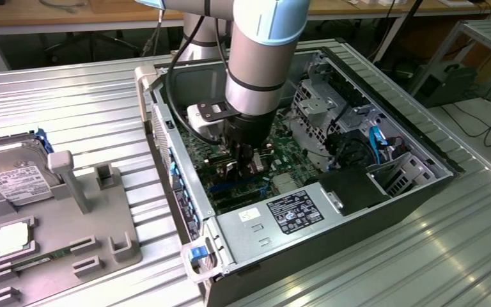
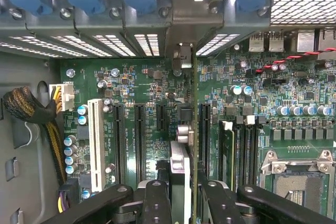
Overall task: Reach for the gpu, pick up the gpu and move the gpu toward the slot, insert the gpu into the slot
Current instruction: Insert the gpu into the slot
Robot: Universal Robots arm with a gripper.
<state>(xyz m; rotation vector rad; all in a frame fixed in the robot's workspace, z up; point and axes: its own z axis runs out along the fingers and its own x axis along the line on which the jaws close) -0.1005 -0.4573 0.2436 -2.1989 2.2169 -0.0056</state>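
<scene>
Gpu [image 2: 181,166] edge-on in wrist view, pincer [image 2: 188,199] clamping it, exterior view showing open case [image 1: 339,256]

bright, even light; mild glare

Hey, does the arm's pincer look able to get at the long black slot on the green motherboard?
Probably yes. The pincer is inside the open metal computer case, gripping the thin dark circuit card edge-on right beside the long black slot; nothing shows between them.

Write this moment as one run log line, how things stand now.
gripper: shut on gpu | gpu: edge-on over motherboard slots, inside PC case | seated: cannot tell
</scene>
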